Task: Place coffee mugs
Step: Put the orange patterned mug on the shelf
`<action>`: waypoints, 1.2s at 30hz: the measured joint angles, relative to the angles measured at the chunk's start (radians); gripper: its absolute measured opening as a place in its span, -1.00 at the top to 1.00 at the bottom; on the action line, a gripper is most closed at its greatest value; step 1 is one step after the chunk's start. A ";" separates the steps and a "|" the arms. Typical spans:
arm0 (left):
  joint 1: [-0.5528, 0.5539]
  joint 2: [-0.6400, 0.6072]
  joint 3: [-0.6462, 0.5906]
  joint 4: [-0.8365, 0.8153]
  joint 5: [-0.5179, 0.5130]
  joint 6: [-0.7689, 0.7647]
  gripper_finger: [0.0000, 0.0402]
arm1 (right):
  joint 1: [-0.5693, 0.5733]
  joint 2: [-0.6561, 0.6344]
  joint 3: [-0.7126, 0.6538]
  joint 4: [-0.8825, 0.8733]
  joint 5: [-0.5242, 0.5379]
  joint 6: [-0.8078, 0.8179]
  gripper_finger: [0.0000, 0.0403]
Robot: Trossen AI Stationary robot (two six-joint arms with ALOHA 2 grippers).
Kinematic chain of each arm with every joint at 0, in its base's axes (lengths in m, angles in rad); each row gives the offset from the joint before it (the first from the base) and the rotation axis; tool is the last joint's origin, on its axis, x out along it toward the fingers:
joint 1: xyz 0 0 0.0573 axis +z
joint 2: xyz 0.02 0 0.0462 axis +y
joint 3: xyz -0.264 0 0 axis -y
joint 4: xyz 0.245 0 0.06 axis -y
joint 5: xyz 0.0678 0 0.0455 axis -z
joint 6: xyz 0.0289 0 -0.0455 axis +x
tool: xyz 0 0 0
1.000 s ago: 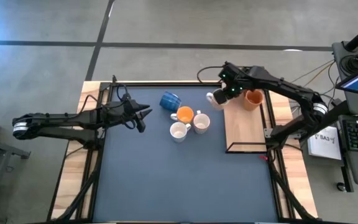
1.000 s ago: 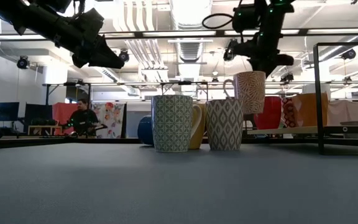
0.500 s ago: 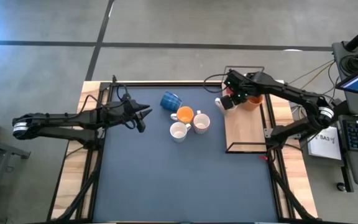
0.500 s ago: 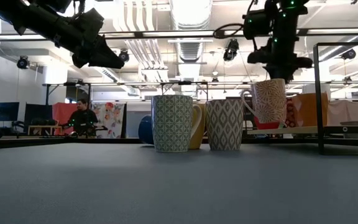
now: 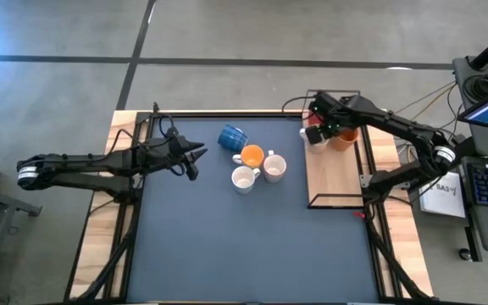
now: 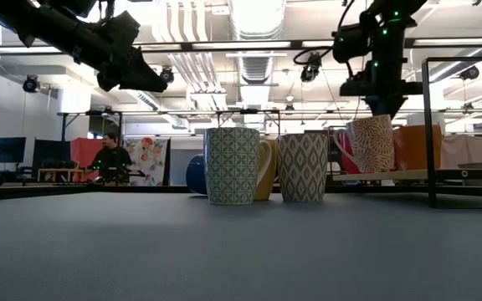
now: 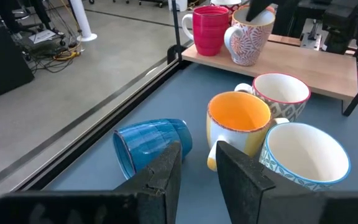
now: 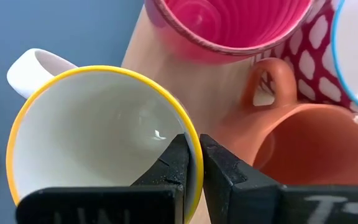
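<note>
**Right claw pinching a mug at the wooden shelf**

The right gripper was clamped on the rim of a white mug with a yellow lip, one finger inside and one outside the wall. In the high view this claw sat at the upper right of the frame, over the far left part of the wooden shelf. In the low view the patterned mug stood at the right, and whether it had touched the shelf could not be told. Just beside it were a red mug, an orange mug and a red mug with white spots.

The left gripper hung above the dark mat at centre left of the high view, fingers slightly apart and holding nothing. Ahead of it a blue mug lay on its side; next to it stood an orange-lined mug and two white mugs, close together.
</note>
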 joint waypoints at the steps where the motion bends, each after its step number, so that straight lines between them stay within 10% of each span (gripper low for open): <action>1: 0.000 0.000 0.000 0.000 0.000 0.000 0.58 | -0.006 0.000 0.000 -0.001 0.000 -0.007 0.91; 26: 0.000 0.000 0.000 -0.006 0.000 -0.015 0.58 | -0.017 -0.011 0.105 -0.092 0.076 -0.170 0.52; 36: 0.000 0.000 0.000 -0.006 0.000 -0.015 0.58 | 0.016 -0.009 0.131 -0.156 -0.083 -0.406 0.57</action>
